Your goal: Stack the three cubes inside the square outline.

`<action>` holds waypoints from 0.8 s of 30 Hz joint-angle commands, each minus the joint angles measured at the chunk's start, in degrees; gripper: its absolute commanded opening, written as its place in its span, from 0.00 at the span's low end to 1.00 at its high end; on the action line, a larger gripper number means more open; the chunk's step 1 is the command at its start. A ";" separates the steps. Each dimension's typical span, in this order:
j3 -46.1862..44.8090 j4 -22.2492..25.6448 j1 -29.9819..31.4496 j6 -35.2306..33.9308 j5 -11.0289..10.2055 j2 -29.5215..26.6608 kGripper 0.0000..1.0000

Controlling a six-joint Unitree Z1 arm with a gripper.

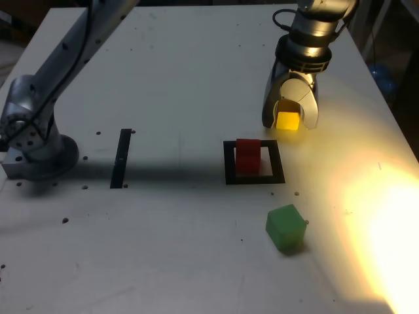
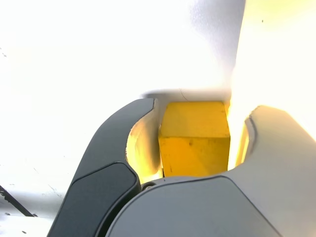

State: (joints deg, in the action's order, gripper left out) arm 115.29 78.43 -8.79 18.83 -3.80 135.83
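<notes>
My gripper (image 1: 290, 124) stands at the far right of the exterior view, pointing down at the table, shut on the yellow cube (image 1: 287, 120). The wrist view shows that cube (image 2: 195, 138) filling the space between the two dark fingers (image 2: 113, 153), one hugging each side. It still rests on the table. The red cube (image 1: 247, 156) sits inside the black square outline (image 1: 255, 178), left of and nearer than the gripper. The green cube (image 1: 285, 228) lies on the table in front of the outline, turned at a slight angle.
A narrow black strip (image 1: 122, 157) lies on the table left of the outline. The arm's base (image 1: 33, 144) stands at the exterior view's left edge. Strong yellow glare (image 1: 386, 222) washes out the table's right side.
</notes>
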 commanded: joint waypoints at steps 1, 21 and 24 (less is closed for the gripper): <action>-0.13 0.06 0.08 -0.11 -0.05 -0.10 0.40; -7.62 -0.18 0.68 -1.45 -1.19 -8.55 0.38; -10.94 -0.52 1.59 -2.71 -1.23 -12.29 0.38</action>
State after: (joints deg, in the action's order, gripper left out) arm 105.02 78.05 -7.63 16.47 -4.97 124.96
